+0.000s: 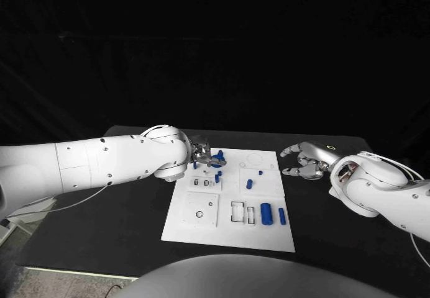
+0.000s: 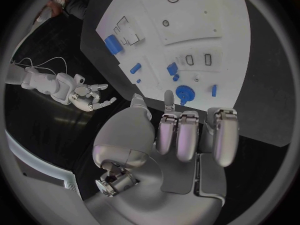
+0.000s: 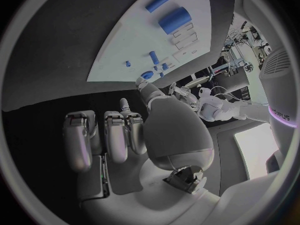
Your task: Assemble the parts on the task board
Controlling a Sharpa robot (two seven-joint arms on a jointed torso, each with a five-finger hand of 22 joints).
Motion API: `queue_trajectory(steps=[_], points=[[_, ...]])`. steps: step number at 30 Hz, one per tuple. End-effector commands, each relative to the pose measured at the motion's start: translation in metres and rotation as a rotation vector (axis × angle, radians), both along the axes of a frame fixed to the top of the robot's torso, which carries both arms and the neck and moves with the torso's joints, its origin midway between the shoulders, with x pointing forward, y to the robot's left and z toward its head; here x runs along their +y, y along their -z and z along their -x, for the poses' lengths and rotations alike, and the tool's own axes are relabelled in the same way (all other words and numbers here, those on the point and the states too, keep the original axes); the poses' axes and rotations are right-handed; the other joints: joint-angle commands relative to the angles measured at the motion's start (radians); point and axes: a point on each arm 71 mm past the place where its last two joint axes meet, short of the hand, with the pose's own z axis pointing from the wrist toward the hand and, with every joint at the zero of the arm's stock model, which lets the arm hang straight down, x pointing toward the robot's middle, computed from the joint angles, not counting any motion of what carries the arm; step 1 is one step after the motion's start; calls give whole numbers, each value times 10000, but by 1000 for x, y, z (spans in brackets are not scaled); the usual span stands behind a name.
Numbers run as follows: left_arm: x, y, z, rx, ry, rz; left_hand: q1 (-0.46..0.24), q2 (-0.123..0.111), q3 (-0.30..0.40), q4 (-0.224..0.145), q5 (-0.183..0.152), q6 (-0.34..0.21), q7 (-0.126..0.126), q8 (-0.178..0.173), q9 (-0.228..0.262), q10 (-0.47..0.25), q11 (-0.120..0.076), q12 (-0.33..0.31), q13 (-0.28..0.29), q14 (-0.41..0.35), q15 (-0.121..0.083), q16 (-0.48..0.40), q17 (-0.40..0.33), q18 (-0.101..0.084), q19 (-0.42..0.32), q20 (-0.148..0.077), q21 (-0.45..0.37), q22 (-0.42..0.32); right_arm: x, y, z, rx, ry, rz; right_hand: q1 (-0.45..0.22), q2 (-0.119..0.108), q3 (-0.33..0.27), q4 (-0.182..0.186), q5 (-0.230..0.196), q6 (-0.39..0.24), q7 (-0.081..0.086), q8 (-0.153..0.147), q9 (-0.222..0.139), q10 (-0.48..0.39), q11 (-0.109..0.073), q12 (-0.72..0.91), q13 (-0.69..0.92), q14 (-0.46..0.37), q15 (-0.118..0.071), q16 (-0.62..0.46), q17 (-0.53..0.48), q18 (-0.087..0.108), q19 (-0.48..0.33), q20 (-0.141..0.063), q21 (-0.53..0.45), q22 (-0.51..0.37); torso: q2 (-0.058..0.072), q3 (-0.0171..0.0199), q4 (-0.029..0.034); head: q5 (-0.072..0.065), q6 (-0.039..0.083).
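Note:
The white task board [image 1: 208, 231] lies in the middle of the black table. A blue gear [image 1: 219, 163] sits near the board's far left corner, and my left hand [image 1: 203, 157] hovers right at it. In the left wrist view one fingertip [image 2: 169, 96] is just beside the gear [image 2: 184, 93] and the thumb stands apart, with nothing pinched between them. My right hand [image 1: 303, 162] hangs off the board's right edge, fingers loosely bent and apart, holding nothing. A thick blue cylinder [image 1: 265, 213] and a slim blue pin [image 1: 281, 216] lie on the board's near right part.
A blue peg [image 1: 249, 184] and a small blue bit [image 1: 261, 173] stand mid-board. Two more small blue pieces [image 1: 218, 177] are near the gear. Rectangular slots [image 1: 237, 212] and a round hole [image 1: 199, 215] mark the near half. Bare black table [image 1: 117, 217] flanks the board.

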Motion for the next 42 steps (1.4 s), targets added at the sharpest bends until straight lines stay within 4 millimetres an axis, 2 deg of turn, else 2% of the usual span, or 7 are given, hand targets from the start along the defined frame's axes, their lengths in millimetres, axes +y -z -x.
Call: queue_trajectory(steps=[1, 5, 11, 15, 25, 38, 42], points=[[3, 4, -2, 459, -95, -1079, 172, 99, 11, -30, 362, 343, -138, 49, 176, 1047, -148, -34, 2629, 1051, -170, 24, 2629, -98, 1003, -141, 53, 2564, -2, 2, 0, 50, 47, 40, -38, 59, -19, 62, 31, 89, -5, 50, -10, 1048, 75, 39, 2633, 1062, 24, 34, 2627, 61, 777, 34, 2, 2460, 6, 3, -15, 9, 2], [0, 6, -7, 528, -135, -1237, 359, 141, 10, -30, 605, 848, -309, -172, 255, 1047, -318, -34, 2629, 1051, -325, 24, 2629, -91, 983, -294, 44, 2539, -1, 2, 2, 38, 70, -16, -48, 91, -15, 90, 58, 115, 0, 58, -21, 1048, 75, 39, 2633, 1062, 22, 34, 2627, 69, 762, 33, -24, 2450, -4, 7, -28, 84, 2], [-5, 9, -13, 689, -80, -1442, 445, 241, -136, -33, 579, 1828, -440, -1618, 16, 1047, -474, -34, 2629, 1051, -500, 24, 2629, -80, 951, -493, 26, 2498, 2, 0, 4, -177, 47, -246, -40, 117, -4, 104, 92, 104, 6, 47, -39, 1048, 77, 39, 2633, 1062, 22, 34, 2627, 79, 741, 33, -61, 2436, 35, 2, -56, 72, 2], [-6, 11, -16, 815, -70, -1520, 512, 258, -164, -43, 592, 2089, -445, -2092, -25, 1047, -481, -34, 2629, 1051, -508, 24, 2629, -69, 918, -505, 9, 2458, 3, -1, 4, -205, 39, -290, -40, 129, 0, 112, 106, 103, 11, 43, -47, 1048, 79, 39, 2633, 1062, 23, 34, 2627, 80, 741, 33, -62, 2436, 34, 10, -52, 39, 2], [-9, 18, -21, 1210, -179, -1507, 668, 253, -154, -61, 675, 2443, -491, -2403, 62, 1047, -507, -34, 2629, 1051, -525, 24, 2629, -54, 874, -518, -15, 2405, 5, -1, 4, -180, 39, -346, -26, 156, 13, 122, 141, 101, 23, 36, -65, 1048, 85, 39, 2633, 1062, 26, 34, 2627, 94, 713, 35, -110, 2417, 3, 33, -53, 51, 2], [-13, 33, -24, 1498, -177, -1721, 569, 274, -248, -29, 403, 2672, -604, -2227, 770, 1047, -612, -34, 2629, 1051, -615, 24, 2629, -27, 793, -599, -62, 2309, 5, 0, 4, -98, 37, -351, 7, 166, 28, 112, 167, 106, 37, 32, -80, 1048, 94, 39, 2633, 1062, 31, 34, 2627, 99, 703, 37, -128, 2410, -2, 19, -59, 12, 2], [-12, 36, -25, 1536, -219, -1743, 599, 276, -242, -54, 362, 2648, -608, -2242, 835, 1047, -617, -34, 2629, 1051, -621, 24, 2629, -22, 778, -606, -71, 2292, 5, 1, 5, -55, 33, -345, 15, 168, 31, 112, 171, 130, 49, 42, -84, 1048, 102, 39, 2633, 1062, 34, 34, 2627, 99, 702, 39, -130, 2409, -10, 38, -60, 30, 2]])
